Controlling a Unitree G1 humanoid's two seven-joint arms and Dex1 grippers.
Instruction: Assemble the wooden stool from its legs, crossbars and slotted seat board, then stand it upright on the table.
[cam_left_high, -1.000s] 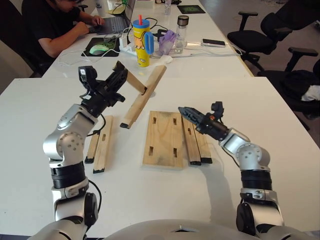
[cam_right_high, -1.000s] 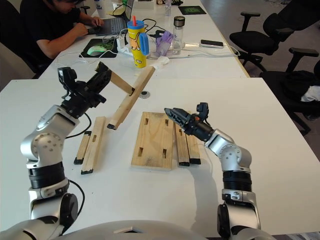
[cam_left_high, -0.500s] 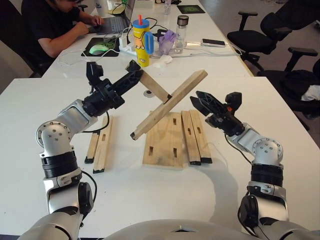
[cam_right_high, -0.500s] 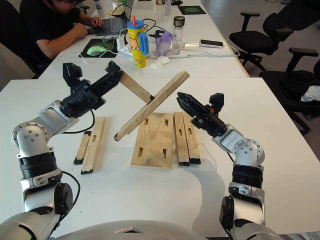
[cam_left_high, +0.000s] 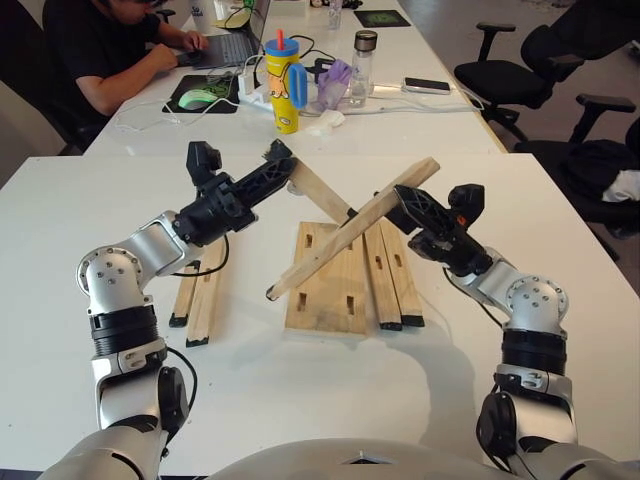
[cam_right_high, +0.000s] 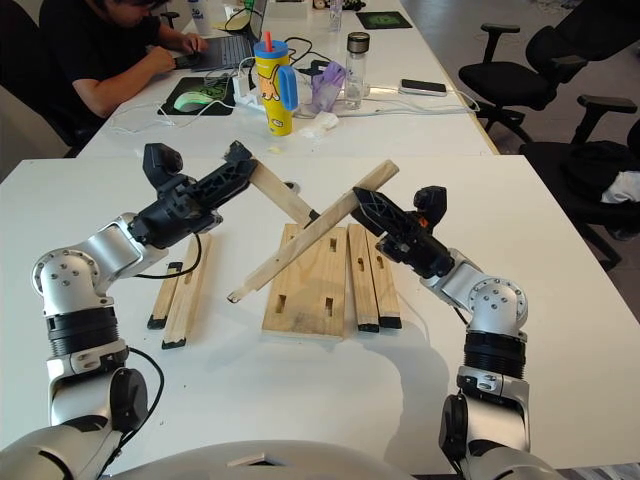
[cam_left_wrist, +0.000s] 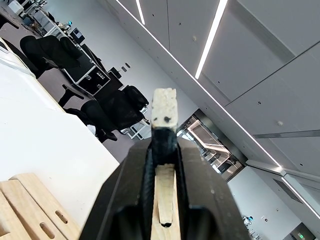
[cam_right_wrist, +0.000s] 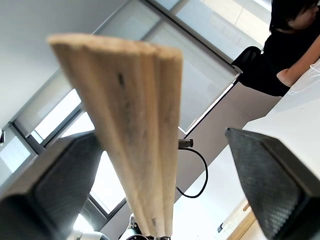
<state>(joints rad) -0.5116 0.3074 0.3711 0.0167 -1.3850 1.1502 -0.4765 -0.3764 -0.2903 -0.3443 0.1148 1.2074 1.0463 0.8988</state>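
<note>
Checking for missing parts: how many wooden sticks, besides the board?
6: a left pair beside the board, a right pair beside it, and a short stick in the left end effector joined to a long stick.

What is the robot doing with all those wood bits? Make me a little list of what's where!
left gripper: shut on one end of the crossbar
crossbar: joined to a long leg, both held tilted over the seat board
right gripper: open, fingers either side of the leg's upper end
seat board: flat on the table, slots showing
spare pieces: two left of the board, two right of it
</note>
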